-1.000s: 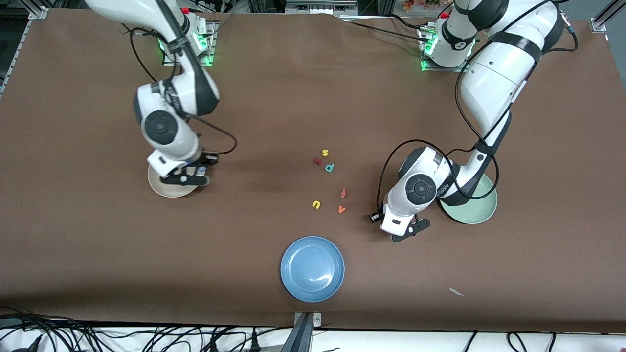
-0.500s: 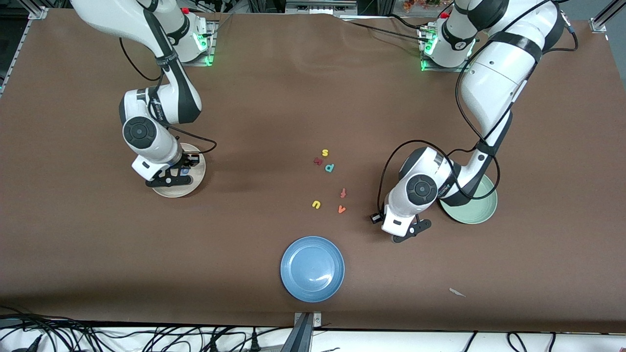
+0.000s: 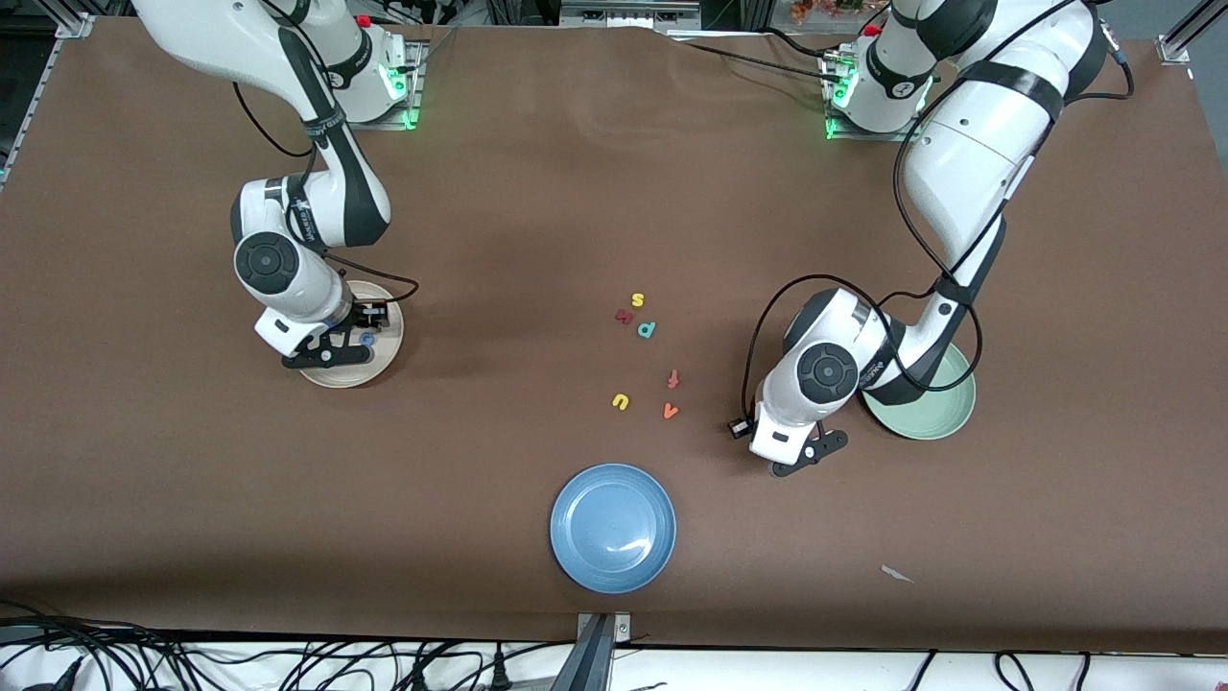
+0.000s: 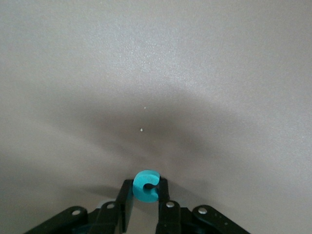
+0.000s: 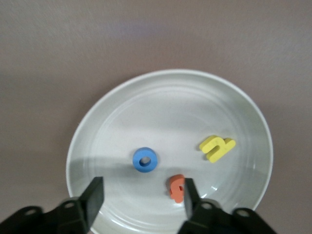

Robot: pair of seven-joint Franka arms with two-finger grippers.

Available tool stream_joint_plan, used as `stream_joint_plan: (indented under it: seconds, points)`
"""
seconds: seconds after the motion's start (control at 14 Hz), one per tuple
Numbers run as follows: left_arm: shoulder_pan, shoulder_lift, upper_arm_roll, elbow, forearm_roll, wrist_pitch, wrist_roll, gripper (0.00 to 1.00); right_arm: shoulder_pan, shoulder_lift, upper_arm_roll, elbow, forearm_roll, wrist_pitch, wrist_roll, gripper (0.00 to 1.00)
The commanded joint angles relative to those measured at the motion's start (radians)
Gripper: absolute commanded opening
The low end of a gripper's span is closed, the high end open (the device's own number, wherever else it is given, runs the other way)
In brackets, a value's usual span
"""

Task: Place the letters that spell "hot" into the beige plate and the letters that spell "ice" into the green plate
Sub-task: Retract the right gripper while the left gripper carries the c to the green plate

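Note:
The beige plate (image 5: 170, 105) holds the blue o (image 5: 145, 160), the yellow h (image 5: 217, 147) and the orange t (image 5: 177, 187). My right gripper (image 5: 141, 191) hangs open just over them, and one finger stands beside the t. From the front, the right gripper (image 3: 326, 355) is over the beige plate (image 3: 386, 353), and the blue o (image 3: 366, 338) shows beside it. My left gripper (image 4: 145, 195) is shut on the teal c (image 4: 146, 185), low at the table. The left gripper (image 3: 801, 453) stands beside the green plate (image 3: 935, 411), which the left arm partly hides. A dark red letter (image 3: 624, 316) lies mid-table.
Loose letters lie mid-table: yellow s (image 3: 637, 300), teal p (image 3: 648, 329), red-orange f (image 3: 673, 378), yellow u (image 3: 621, 401), orange v (image 3: 670, 411). A blue plate (image 3: 612, 526) sits nearest the front camera. A white scrap (image 3: 897, 574) lies toward the left arm's end.
The right gripper shifted across the beige plate toward the right arm's end, opened, and left the blue o in the plate. The left gripper closed on the teal c, hardly moving.

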Motion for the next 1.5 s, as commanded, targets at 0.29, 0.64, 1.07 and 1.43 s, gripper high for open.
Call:
stream_joint_plan:
  seconds: [0.29,0.64,1.07,1.43]
  points:
    - [-0.019,0.012,0.022,0.023,-0.007,0.01,-0.003,0.2,-0.001,-0.116,-0.061,0.094,0.022,-0.18,-0.037,0.99]
    - [0.001,-0.019,0.022,0.021,-0.001,-0.026,0.009,0.17,-0.001,-0.119,-0.117,0.3,0.02,-0.447,-0.097,0.99]
    - [0.082,-0.089,0.016,0.005,-0.002,-0.232,0.223,0.17,-0.001,-0.177,-0.215,0.325,0.022,-0.481,-0.217,0.99]
    - [0.171,-0.174,0.013,-0.066,-0.004,-0.297,0.43,0.17,-0.001,-0.231,-0.252,0.325,0.022,-0.487,-0.223,0.99]
